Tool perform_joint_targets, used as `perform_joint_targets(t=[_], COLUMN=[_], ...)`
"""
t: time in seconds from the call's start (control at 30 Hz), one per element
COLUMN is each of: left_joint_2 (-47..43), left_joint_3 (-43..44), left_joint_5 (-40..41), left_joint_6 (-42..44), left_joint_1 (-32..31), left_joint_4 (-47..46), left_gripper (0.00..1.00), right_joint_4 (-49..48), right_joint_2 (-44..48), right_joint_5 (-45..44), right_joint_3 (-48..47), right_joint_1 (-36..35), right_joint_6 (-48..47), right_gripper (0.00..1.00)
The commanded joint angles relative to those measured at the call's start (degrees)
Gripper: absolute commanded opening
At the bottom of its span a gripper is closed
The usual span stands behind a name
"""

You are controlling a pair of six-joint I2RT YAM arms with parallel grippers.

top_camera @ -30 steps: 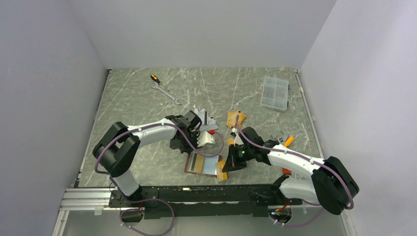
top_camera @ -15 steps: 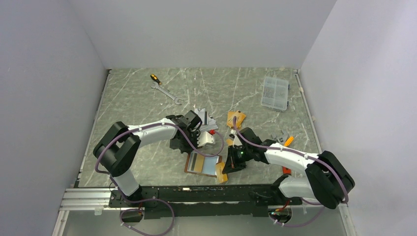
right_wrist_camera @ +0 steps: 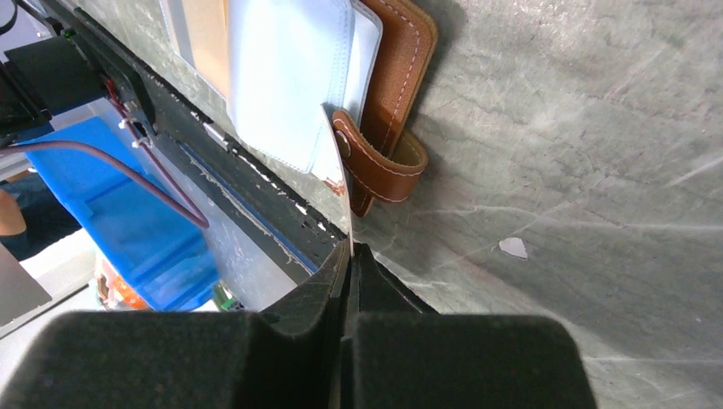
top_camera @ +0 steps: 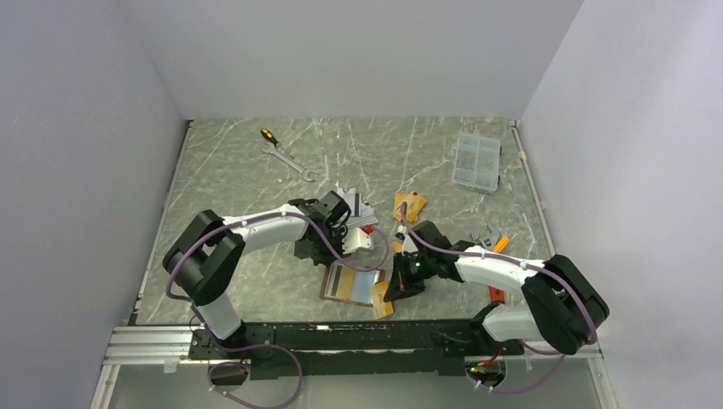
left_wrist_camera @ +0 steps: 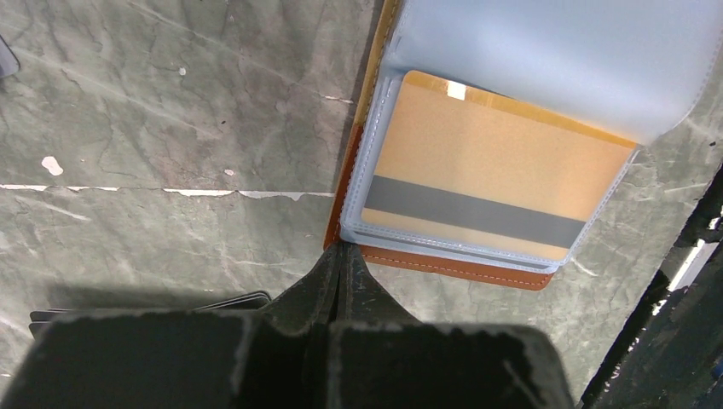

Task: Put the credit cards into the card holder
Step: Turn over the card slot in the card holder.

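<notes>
Where the grey-green, white-veined stone table met its near rail, the two black grippers worked at the tan leather card holder, which lay open and flat between the arms with its pale, glossy clear sleeves facing up. The left gripper was clenched, its tapered tips meeting at the holder's leather corner; whether they pinched the leather I could not tell. The right gripper was clamped on a thin pale sheet seen edge-on, card or sleeve unclear. A clear compartmented organiser box sat far right. Just beyond the holder, silver-grey cards lay fanned, with loose gold-orange cards to their right. One sleeve held a gold-orange credit card, matte and rectangular, crossed by a dark grey stripe. A steel wrench lay far left. A stitched brown snap strap curled off the holder's near-right edge, just beside the sheet.
</notes>
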State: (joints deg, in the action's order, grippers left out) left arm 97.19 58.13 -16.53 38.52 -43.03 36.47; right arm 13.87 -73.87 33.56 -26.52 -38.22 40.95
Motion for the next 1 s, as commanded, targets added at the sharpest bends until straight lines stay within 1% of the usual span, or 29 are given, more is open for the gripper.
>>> perform_joint_targets(t=[0.0, 0.17, 0.3, 0.37, 0.47, 0.57, 0.67, 0.77, 0.83, 0.9, 0.97], left_joint_2=[2.89, 1.86, -0.45, -1.52, -2.02, -1.72, -0.78, 0.99, 2.7, 3.37, 2.18], left_joint_3=[-0.83, -1.2, 0.26, 2.22, 5.88, 7.92, 8.56, 8.83, 9.94, 9.95, 7.86], left_joint_5=[-0.97, -1.36, -3.54, -5.17, -10.19, -14.32, -16.65, -17.54, -17.48, -14.72, -12.04], left_joint_6=[1.27, 1.3, 1.38, 1.28, 0.37, -1.52, -3.31, -4.85, -4.95, -5.59, -5.73], left_joint_1=[-0.98, -0.97, -0.98, -1.01, -1.15, -2.03, -2.87, -3.4, -3.46, -3.32, -3.22], left_joint_4=[2.07, 2.48, 4.14, 5.55, 7.19, 6.08, 3.38, 0.89, 1.74, 1.78, 0.43], left_gripper=[0.0, 0.0, 0.0, 0.0, 0.0, 0.01, 0.04, 0.04, 0.04, 0.01, 0.0], right_joint_4=[-1.73, -4.79, -5.89, -6.28, -6.62, -7.34, -8.56, -10.02, -10.23, -10.12, -10.26], right_joint_2=[-3.08, -6.03, -7.32, -7.26, -6.92, -7.32, -8.03, -8.38, -8.11, -7.54, -6.63], right_joint_5=[-1.3, -0.87, -0.65, -0.67, -0.71, -0.46, 0.03, 0.99, 1.11, 1.08, 1.07], right_joint_3=[-1.35, -2.35, -2.91, -2.79, -2.74, -2.9, -3.25, -3.48, -3.47, -3.26, -2.59], right_joint_1=[0.08, 0.1, 0.09, 0.07, 0.13, 0.01, 0.06, 0.06, 0.08, 0.01, 0.07], right_joint_6=[-0.85, -0.3, -0.19, -0.09, 0.07, 0.33, 0.68, 1.01, 1.06, 1.06, 1.29], right_gripper=[0.0, 0.0, 0.0, 0.0, 0.0, 0.0, 0.0, 0.0, 0.0, 0.0, 0.0])
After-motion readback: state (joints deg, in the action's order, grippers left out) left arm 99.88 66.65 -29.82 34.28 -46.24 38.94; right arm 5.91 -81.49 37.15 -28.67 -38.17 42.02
